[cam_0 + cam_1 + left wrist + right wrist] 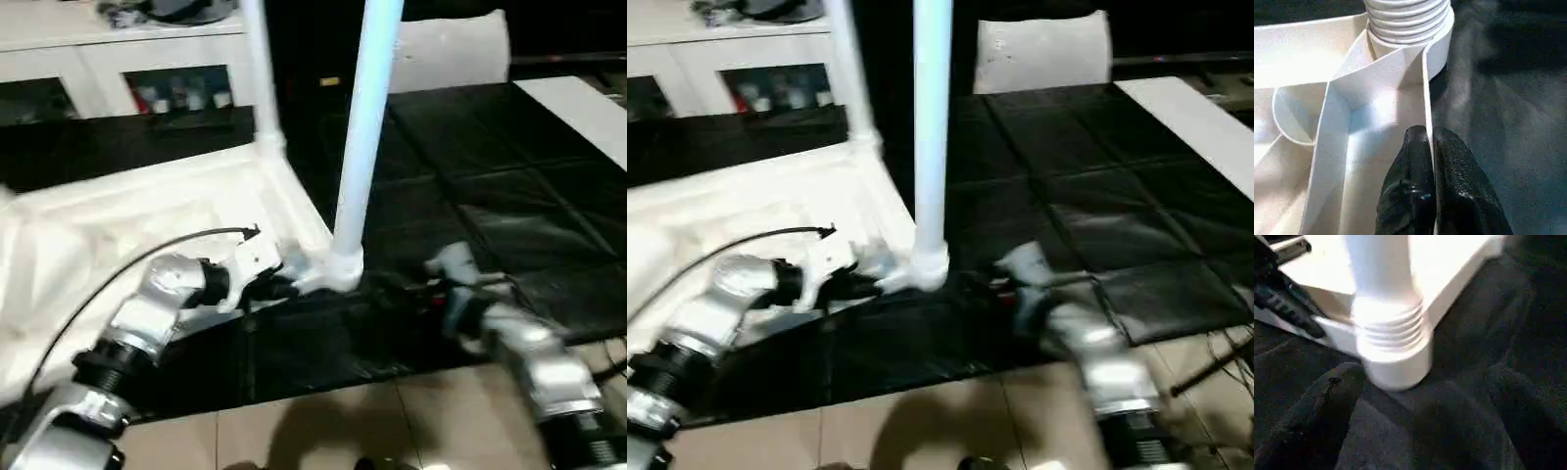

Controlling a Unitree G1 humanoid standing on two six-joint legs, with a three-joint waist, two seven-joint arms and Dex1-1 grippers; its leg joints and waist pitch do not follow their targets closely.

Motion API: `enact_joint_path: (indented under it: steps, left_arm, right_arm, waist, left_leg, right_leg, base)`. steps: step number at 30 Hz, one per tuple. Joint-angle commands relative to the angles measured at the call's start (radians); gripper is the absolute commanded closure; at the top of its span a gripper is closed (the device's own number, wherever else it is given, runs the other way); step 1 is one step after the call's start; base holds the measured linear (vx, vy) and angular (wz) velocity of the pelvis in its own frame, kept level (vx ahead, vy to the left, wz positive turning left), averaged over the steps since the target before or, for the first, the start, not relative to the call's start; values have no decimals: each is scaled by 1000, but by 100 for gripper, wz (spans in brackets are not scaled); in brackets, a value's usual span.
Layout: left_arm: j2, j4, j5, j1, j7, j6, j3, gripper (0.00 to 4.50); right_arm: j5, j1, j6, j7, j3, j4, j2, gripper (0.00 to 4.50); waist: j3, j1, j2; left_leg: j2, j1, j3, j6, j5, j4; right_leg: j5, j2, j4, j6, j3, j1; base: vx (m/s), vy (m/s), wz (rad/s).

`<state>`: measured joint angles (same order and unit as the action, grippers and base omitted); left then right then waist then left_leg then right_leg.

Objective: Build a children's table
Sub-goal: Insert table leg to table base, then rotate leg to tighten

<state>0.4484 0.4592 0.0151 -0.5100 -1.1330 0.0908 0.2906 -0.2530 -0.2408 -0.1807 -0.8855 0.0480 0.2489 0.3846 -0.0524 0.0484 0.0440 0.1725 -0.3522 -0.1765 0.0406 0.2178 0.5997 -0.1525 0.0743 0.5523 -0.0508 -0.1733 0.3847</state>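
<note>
The white plastic children's table (147,225) lies upside down on a black, creased mat (509,196), its ribbed moulded underside facing up and two long round tapered legs (364,127) standing in the corner sockets, the nearer one showing screw-thread ridges at its base. The left tool (1430,147), with pebbled black fingers, is clenched on the thin rim wall beside that near corner socket (1410,34). The right tool (1420,396) is released, its fingers spread wide just short of the same socket.

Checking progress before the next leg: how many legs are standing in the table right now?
2. One leg in the near corner by the left gripper; one leg in the far corner. Other corners lie outside the picture.
</note>
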Motion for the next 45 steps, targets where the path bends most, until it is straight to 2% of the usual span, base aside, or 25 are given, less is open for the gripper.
enact_joint_path:
  steps: [1, 5, 6, 9, 10, 12, 13, 17, 19, 24, 25, 28, 34, 36, 37, 41, 42, 44, 45]
  left_arm:
    - [-1, -7, -11, -33, -65, -48, 30, 450]
    - [8, 26, -22, -54, -157, -96, 54, 450]
    - [11, 39, -20, -62, -185, -114, 65, 450]
    - [12, 62, -17, -75, -226, -142, 80, 450]
    - [11, 70, -15, -80, -241, -151, 87, 450]
    - [7, 87, -6, -91, -264, -176, 102, 450]
    - [5, 90, -3, -95, -270, -182, 106, 450]
    - [1, 100, -1, -102, -280, -194, 114, 450]
    - [-6, 115, 0, -112, -295, -212, 121, 450]
    - [-14, 129, 4, -122, -302, -226, 126, 450]
    - [-14, 131, 2, -123, -303, -228, 127, 450]
    - [-15, 140, 4, -127, -304, -235, 129, 450]
    - [-12, 151, 8, -128, -307, -244, 125, 450]
    - [-12, 155, 6, -128, -304, -240, 122, 450]
    - [-12, 156, 2, -126, -297, -231, 115, 450]
    - [-23, 145, -5, -122, -254, -186, 102, 450]
    - [-33, 137, -8, -120, -226, -163, 92, 450]
    - [-48, 123, -9, -116, -176, -123, 77, 450]
    - [-52, 120, -9, -115, -165, -113, 74, 450]
  right_arm:
    - [-16, -15, 2, -42, 14, -27, 18, 3]
    - [-15, -37, -13, -122, 45, -53, 68, 3]
    - [-14, -46, -16, -151, 63, -55, 81, 3]
    - [-3, -65, -10, -204, 93, -52, 97, 3]
    - [12, -77, 0, -232, 112, -41, 102, 3]
    - [36, -102, 23, -286, 149, -15, 113, 3]
    - [44, -112, 34, -303, 162, -4, 116, 3]
    - [55, -136, 52, -320, 181, 27, 113, 3]
    - [64, -165, 69, -331, 198, 64, 101, 31]
    - [74, -187, 87, -356, 209, 103, 91, 67]
    - [69, -191, 85, -368, 210, 108, 92, 89]
    - [65, -198, 88, -388, 215, 121, 92, 100]
    - [53, -202, 83, -407, 217, 134, 81, 158]
    - [49, -196, 75, -412, 215, 132, 77, 165]
    - [34, -181, 55, -414, 211, 117, 71, 165]
    - [-11, -147, -1, -395, 188, 79, 55, 173]
    - [-25, -131, -25, -377, 181, 57, 46, 173]
    - [-39, -102, -51, -337, 173, 23, 25, 174]
    - [-41, -96, -55, -327, 171, 16, 20, 174]
  waist:
    - [68, 8, -1]
    - [68, 25, -4]
    - [68, 27, -8]
    - [68, 39, -7]
    - [69, 45, -10]
    - [69, 49, -7]
    - [70, 52, -11]
    - [73, 61, -9]
    - [74, 63, -10]
    - [73, 66, -12]
    - [72, 67, -13]
    - [74, 68, -13]
    - [72, 71, -11]
    - [71, 71, -12]
    - [70, 70, -6]
    - [70, 71, -9]
    - [68, 74, -2]
    - [68, 80, -3]
    - [66, 77, -5]
  left_leg:
    - [77, 8, 30, -92, 143, -68]
    - [77, 8, 28, -89, 138, -68]
    - [79, 7, 26, -90, 137, -68]
    - [75, 9, 25, -90, 137, -66]
    - [75, 9, 24, -85, 134, -66]
    - [77, 8, 26, -84, 133, -65]
    - [79, 10, 26, -82, 133, -66]
    - [84, 9, 28, -79, 117, -66]
    - [81, 7, 26, -81, 107, -64]
    - [82, 8, 26, -80, 113, -64]
    - [82, 7, 25, -82, 113, -64]
    - [83, 7, 26, -85, 106, -64]
    - [83, 8, 26, -84, 109, -64]
    - [83, 8, 26, -83, 111, -65]
    - [84, 9, 27, -82, 114, -65]
    - [85, 9, 27, -82, 114, -66]
    - [88, 11, 28, -80, 115, -67]
    - [90, 13, 29, -70, 121, -67]
    - [88, 11, 28, -68, 130, -69]
  right_leg:
    - [-332, 106, -70, -89, 84, -51]
    - [-336, 106, -68, -85, 82, -53]
    - [-336, 108, -67, -81, 84, -53]
    - [-360, 108, -70, -72, 83, -51]
    - [-373, 110, -70, -66, 82, -52]
    - [-375, 108, -70, -64, 80, -51]
    - [-373, 110, -69, -63, 82, -50]
    - [-337, 111, -61, -75, 84, -51]
    - [-318, 112, -58, -84, 84, -53]
    - [-337, 113, -59, -82, 84, -53]
    - [-344, 112, -59, -79, 84, -53]
    - [-337, 112, -58, -76, 84, -53]
    - [-342, 112, -59, -74, 84, -52]
    - [-345, 112, -60, -74, 83, -52]
    - [-342, 111, -60, -75, 83, -51]
    - [-333, 111, -60, -78, 84, -52]
    - [-332, 113, -61, -81, 86, -50]
    - [-338, 115, -63, -81, 85, -50]
    - [-350, 113, -65, -79, 84, -50]
  base:
    - [0, 0, 0]
    - [0, 0, 0]
    - [0, 0, 0]
    - [0, 0, 0]
    - [0, 0, 0]
    - [0, 0, 0]
    - [0, 0, 0]
    - [0, 0, 0]
    - [0, 0, 0]
    - [0, 0, 0]
    - [0, 0, 0]
    - [0, 0, 0]
    - [0, 0, 0]
    - [0, 0, 0]
    - [0, 0, 0]
    - [0, 0, 0]
    - [0, 0, 0]
    - [0, 0, 0]
    - [0, 0, 0]
